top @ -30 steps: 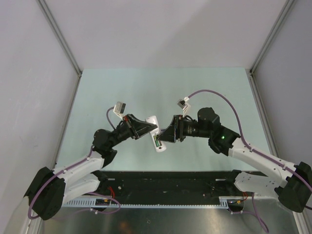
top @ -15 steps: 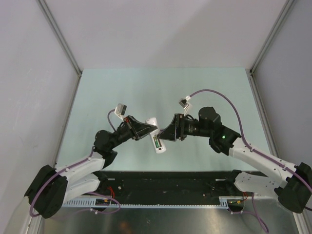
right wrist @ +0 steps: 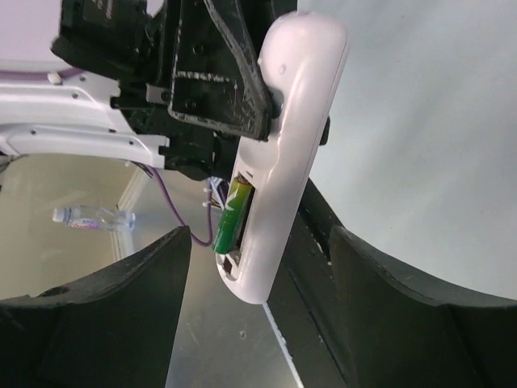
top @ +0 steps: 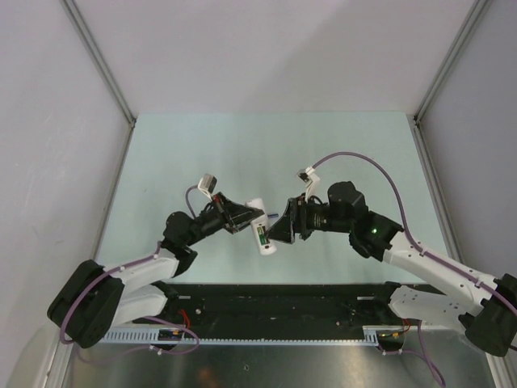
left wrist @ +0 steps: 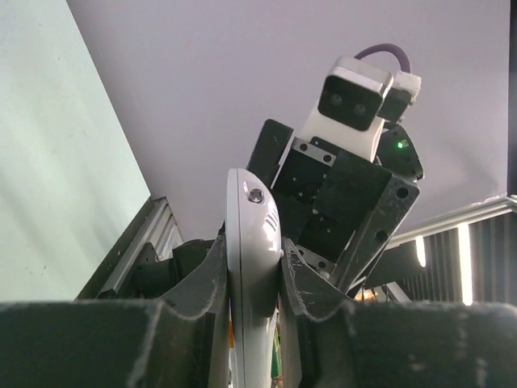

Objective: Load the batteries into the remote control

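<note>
Remote control point(top: 260, 227) is up in the air over the worktop point(top: 242, 145), not resting on anything. Left end effector point(top: 246, 218) is clamped tight on its far half, one finger per side. Back recess is at the near end, facing the right arm's cam, w/ the green battery point(right wrist: 230, 212) sitting in it. Right end effector point(right wrist: 258, 279) is spread wide, fingers on either side of the remote's near end, nothing gripped afaict.
</note>
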`<move>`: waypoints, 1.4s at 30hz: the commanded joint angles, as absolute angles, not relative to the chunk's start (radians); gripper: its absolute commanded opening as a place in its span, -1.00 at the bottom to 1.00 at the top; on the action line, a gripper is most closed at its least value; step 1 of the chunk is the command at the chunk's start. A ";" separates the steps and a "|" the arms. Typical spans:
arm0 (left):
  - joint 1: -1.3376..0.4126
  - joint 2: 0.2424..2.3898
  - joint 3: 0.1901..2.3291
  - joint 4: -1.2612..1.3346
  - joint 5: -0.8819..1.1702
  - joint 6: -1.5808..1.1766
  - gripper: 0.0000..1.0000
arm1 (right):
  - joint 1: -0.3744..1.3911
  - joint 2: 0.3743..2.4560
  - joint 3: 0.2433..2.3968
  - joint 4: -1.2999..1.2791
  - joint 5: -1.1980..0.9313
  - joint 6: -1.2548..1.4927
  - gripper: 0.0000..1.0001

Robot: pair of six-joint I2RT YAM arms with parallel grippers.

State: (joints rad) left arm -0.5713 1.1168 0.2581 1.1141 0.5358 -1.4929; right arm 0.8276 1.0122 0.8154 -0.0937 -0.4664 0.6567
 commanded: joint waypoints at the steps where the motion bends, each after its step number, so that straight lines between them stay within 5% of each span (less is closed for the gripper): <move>1: -0.563 1.121 0.293 1.151 0.563 -1.513 -1.00 | 0.853 0.996 0.816 -0.143 -0.431 0.584 0.49; 17: -0.563 1.097 0.308 1.140 0.588 -1.485 -0.99 | 0.844 1.078 0.747 0.130 -0.532 0.764 0.45; 27: -0.563 1.077 0.311 1.141 0.584 -1.480 -1.00 | 0.828 1.089 0.721 0.184 -0.578 0.810 0.03; 35: -0.563 1.071 0.321 1.140 0.580 -1.479 -1.00 | 0.833 1.098 0.706 0.216 -0.597 0.830 0.16; 42: -0.563 1.069 0.322 1.141 0.581 -1.479 -1.00 | 0.844 1.123 0.703 0.238 -0.606 0.844 -0.22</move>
